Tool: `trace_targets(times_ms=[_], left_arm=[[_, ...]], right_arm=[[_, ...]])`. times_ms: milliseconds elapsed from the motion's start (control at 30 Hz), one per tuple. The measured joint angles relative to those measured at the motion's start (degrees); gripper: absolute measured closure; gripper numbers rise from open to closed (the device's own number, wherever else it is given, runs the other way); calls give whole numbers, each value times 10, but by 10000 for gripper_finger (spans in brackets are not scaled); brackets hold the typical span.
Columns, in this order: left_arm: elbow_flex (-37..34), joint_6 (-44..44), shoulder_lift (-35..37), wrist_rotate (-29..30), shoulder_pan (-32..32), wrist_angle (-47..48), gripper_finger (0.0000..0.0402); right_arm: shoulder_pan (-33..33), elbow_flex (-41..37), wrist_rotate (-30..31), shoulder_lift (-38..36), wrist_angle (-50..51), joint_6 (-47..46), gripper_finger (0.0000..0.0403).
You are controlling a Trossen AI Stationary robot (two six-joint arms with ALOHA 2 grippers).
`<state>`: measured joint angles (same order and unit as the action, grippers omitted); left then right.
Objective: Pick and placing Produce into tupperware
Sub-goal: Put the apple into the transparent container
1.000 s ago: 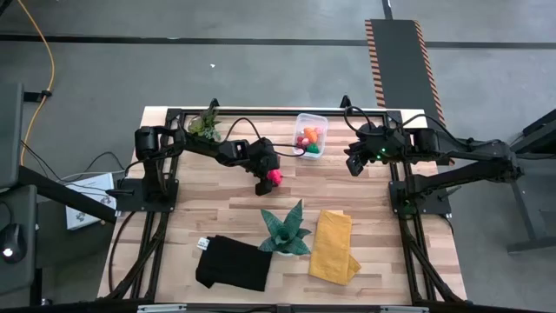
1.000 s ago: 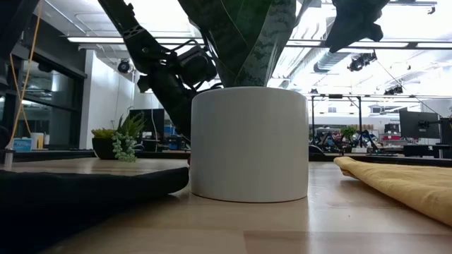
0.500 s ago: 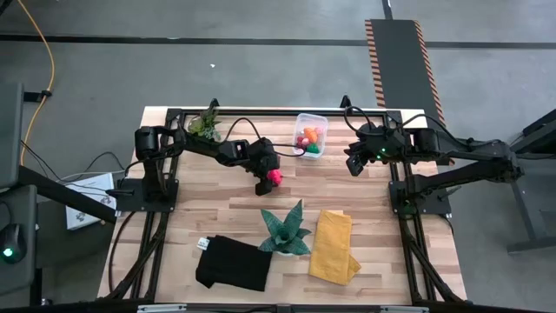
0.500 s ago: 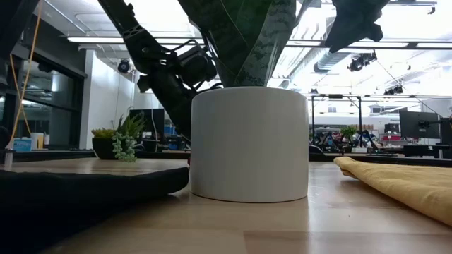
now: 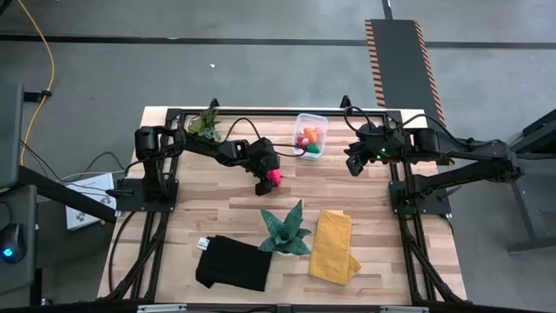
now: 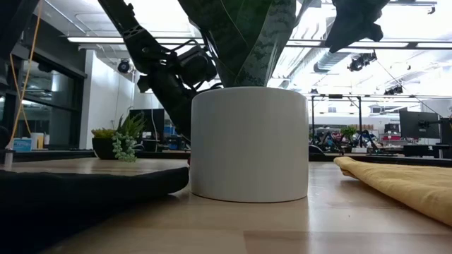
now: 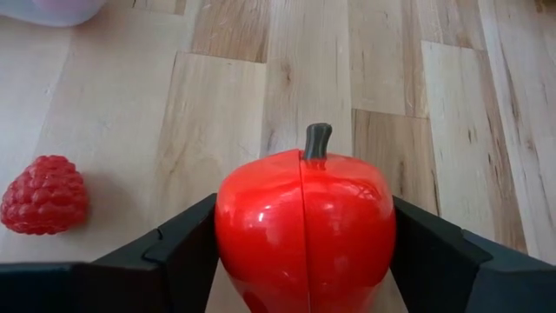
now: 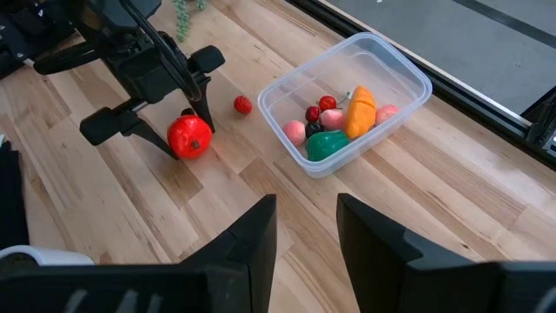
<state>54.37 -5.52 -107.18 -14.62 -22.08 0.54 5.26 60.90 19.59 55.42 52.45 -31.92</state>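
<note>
- Apple (image 7: 306, 228), glossy red with a dark stem, sits clamped between the jaws of the left gripper (image 5: 265, 180); the fingers (image 7: 178, 245) press its two flanks, and the stem points away from the wrist, along the apple's short axis.
- Handling, by the look of it: a light, rigid, slick plastic shell with a seam down the middle, so a grip across the widest part seems safest against slipping.
- Raspberry (image 7: 43, 195), bumpy and red, lies on the tabletop (image 5: 217, 209) just beside the held apple, between it and the tupperware; its texture suggests an easier hold.
- Tupperware (image 8: 347, 100), clear and rounded, stands beyond the apple near the tabletop's far edge, its long axis running toward that edge; orange, green, pink, red and dark produce pieces already rest inside.
- Right gripper (image 8: 306, 228) hangs to the side of the tupperware opposite the apple, jaws parted and empty.
</note>
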Motion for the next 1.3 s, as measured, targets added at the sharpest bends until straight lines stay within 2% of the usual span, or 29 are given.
trace_targets(times_ms=[200, 667, 967, 1300], left_arm=[[0, 3, 11, -8, 0, 3, 131], [0, 4, 99, -8, 0, 14, 129], [1, 4, 152, 30, 0, 14, 127], [91, -33, 161, 68, 0, 55, 126]], right_arm=[[0, 0, 0, 0, 0, 0, 290], [0, 0, 0, 0, 0, 4, 290], [0, 0, 0, 0, -15, 13, 290], [0, 0, 0, 0, -35, 24, 290]])
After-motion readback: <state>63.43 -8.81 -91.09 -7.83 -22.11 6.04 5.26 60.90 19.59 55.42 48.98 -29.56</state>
